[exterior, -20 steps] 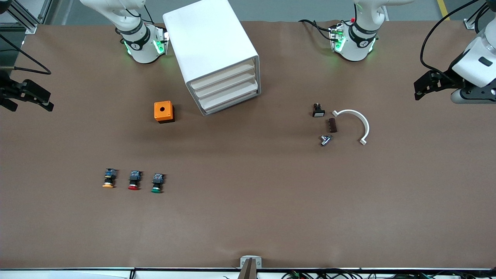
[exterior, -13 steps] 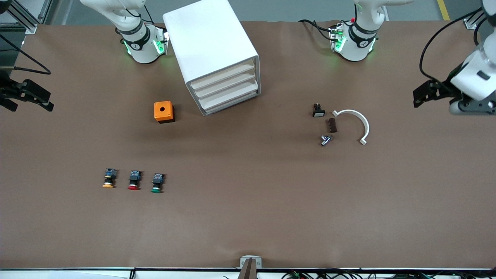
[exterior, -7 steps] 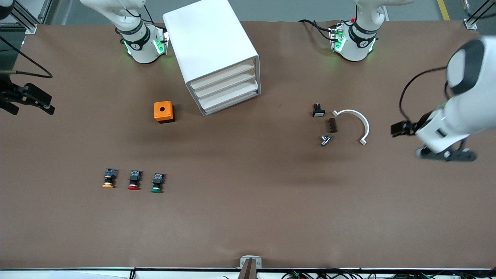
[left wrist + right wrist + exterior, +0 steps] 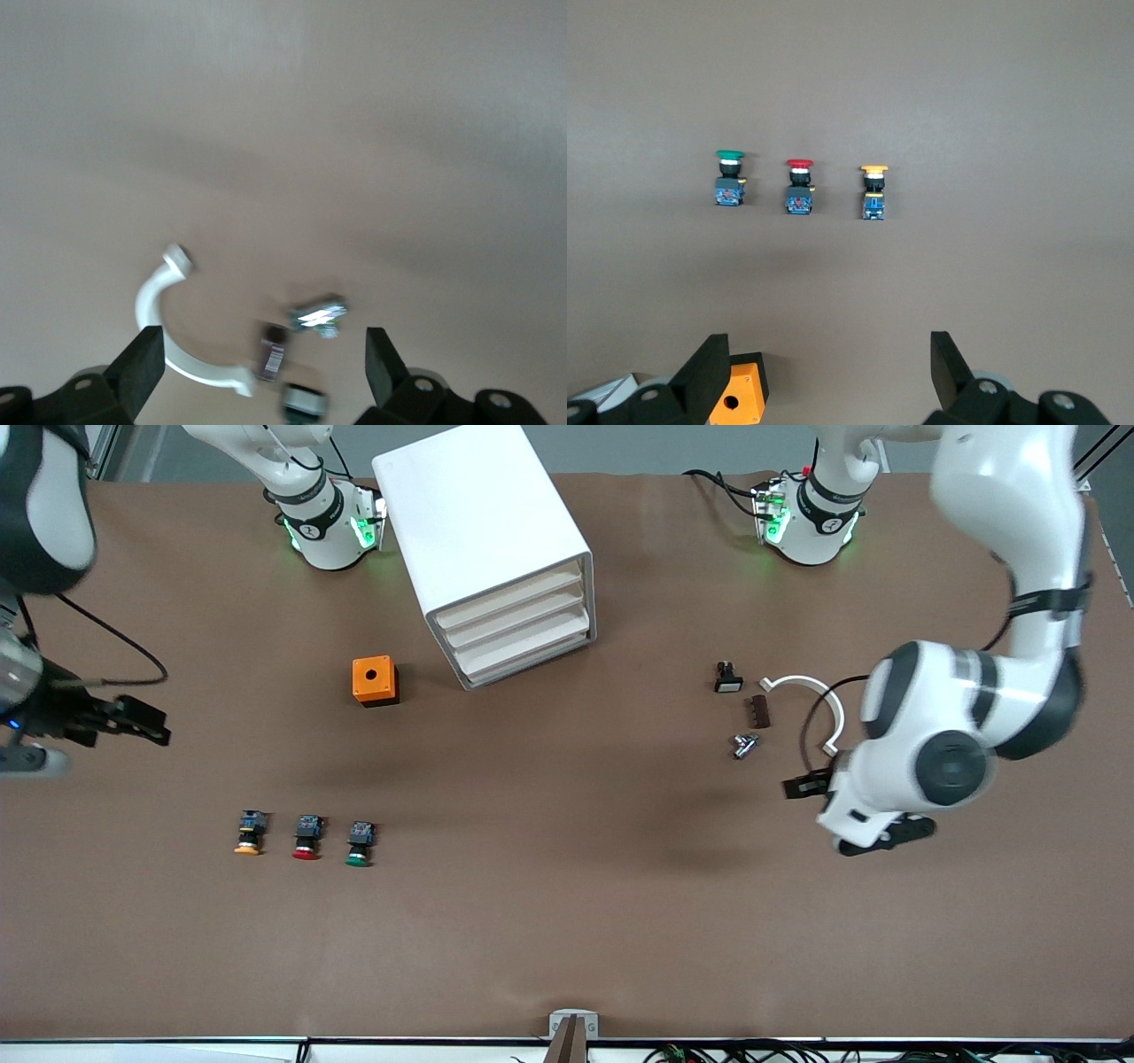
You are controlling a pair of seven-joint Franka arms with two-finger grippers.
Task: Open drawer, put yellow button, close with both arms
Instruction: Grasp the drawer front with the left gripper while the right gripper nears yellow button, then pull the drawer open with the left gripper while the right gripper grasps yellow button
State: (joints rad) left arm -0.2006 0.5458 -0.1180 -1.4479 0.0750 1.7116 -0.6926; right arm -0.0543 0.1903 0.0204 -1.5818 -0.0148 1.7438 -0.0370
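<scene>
Approaching stage: drawer [image 4: 512, 599] shut in cabinet [image 4: 483, 531]. Yellow button [image 4: 248, 833] on surface, end of button row. Left gripper [image 4: 802, 786], right gripper [image 4: 142, 724] both spread, empty. Hook drawer lip squarely, pull straight.

Both arms are extended over the tabletop, left gripper [image 4: 802, 786] and right gripper [image 4: 146, 726] airborne with fingers spread apart.
</scene>
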